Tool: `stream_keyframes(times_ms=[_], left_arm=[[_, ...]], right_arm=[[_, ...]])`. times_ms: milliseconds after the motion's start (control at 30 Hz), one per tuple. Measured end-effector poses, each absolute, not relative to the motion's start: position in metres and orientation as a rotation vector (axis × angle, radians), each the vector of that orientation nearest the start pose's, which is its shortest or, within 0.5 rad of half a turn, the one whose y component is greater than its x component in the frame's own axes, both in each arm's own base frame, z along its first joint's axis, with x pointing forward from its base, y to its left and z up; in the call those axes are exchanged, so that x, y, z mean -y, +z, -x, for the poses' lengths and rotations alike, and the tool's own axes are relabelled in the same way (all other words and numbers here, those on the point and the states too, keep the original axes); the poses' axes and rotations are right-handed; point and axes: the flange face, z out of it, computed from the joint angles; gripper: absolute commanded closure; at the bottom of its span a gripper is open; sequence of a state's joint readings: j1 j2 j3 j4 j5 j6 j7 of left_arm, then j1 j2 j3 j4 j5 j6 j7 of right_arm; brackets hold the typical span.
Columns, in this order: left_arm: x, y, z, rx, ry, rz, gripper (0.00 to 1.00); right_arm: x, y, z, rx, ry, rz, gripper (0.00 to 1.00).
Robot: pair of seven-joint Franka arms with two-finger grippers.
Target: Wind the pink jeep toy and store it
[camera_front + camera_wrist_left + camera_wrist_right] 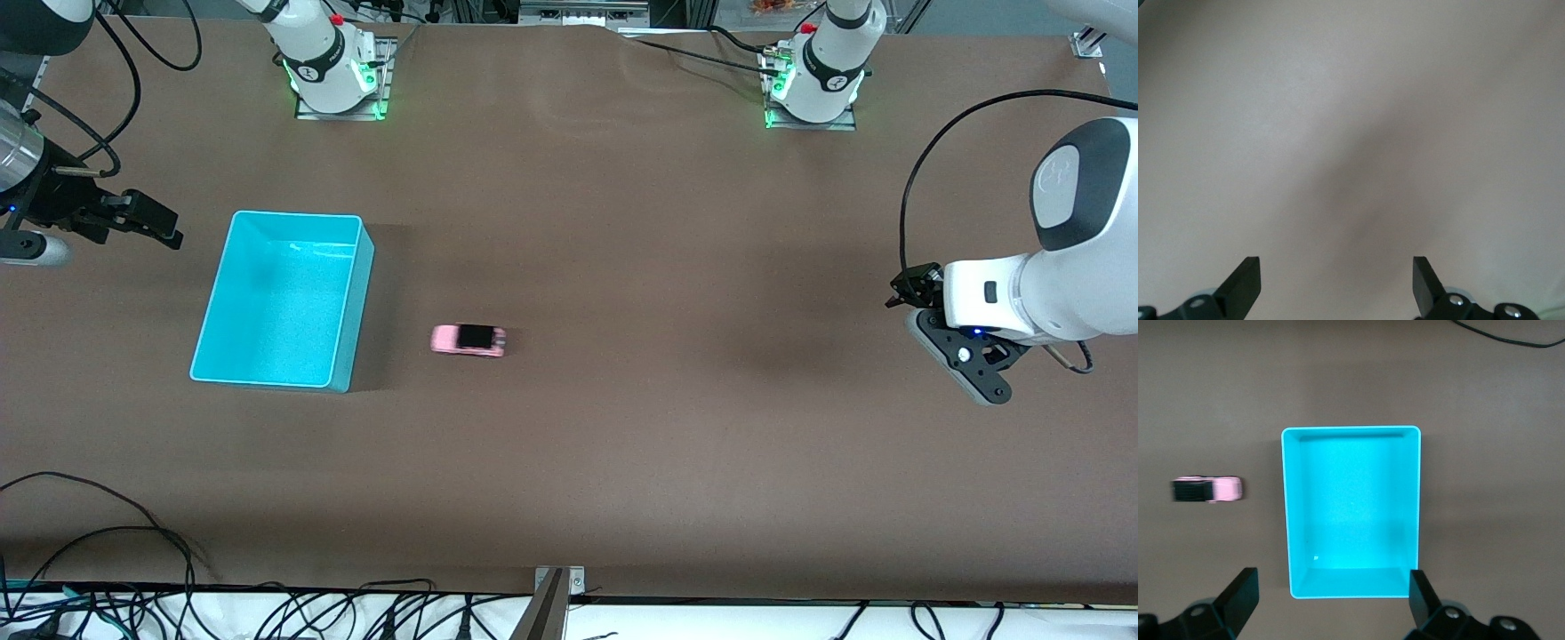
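The pink jeep toy (468, 340), light pink with a black roof, sits on the brown table beside the turquoise bin (224, 267), toward the left arm's end of it. The bin is empty. In the right wrist view the jeep (1208, 489) lies beside the bin (1351, 430). My right gripper (164, 227) is open and empty, up over the table at the right arm's end, by the bin; its fingers (1238, 597) show wide apart. My left gripper (902, 293) is open and empty over bare table at the left arm's end, with its midpoint (1336, 280) over plain surface.
The two arm bases (333, 67) (813, 76) stand along the table's edge farthest from the front camera. Loose black cables (107, 542) and a metal bracket (556, 587) lie along the nearest edge. A cable (1511, 337) also shows in the right wrist view.
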State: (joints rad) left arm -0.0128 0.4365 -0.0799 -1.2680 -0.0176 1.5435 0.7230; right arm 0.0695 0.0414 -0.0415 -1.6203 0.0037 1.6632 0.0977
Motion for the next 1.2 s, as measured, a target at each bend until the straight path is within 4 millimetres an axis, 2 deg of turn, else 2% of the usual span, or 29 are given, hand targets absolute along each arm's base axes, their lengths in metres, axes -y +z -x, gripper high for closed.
stream_keyframes(times_ms=[233,433,733,900,1033,1200], left_arm=[[0.044,0.497,-0.668,-1.238,0.223,2.982,0.0],[0.044,0.496,-0.667,-1.209,0.234,2.994,0.0],[0.043,0.499,-0.663,-1.018,0.267,3.055,0.0],[0.046,0.505,-0.66,-0.9,0.277,3.084,0.0],[0.05,0.508,-0.656,-0.844,0.298,3.085,0.0],[0.054,0.513,-0.651,-0.798,0.313,3.082,0.0]], right_arm=[[-0.017,0.586,-0.573,-0.11,-0.002,3.138,0.0],[-0.017,0.586,-0.573,-0.11,-0.002,3.138,0.0],[-0.018,0.584,-0.573,-0.106,0.008,3.138,0.0],[-0.026,0.573,-0.577,-0.083,0.048,3.138,0.0],[-0.042,0.56,-0.581,0.019,0.083,3.128,0.0],[-0.067,0.539,-0.588,0.299,0.122,3.1,0.0]])
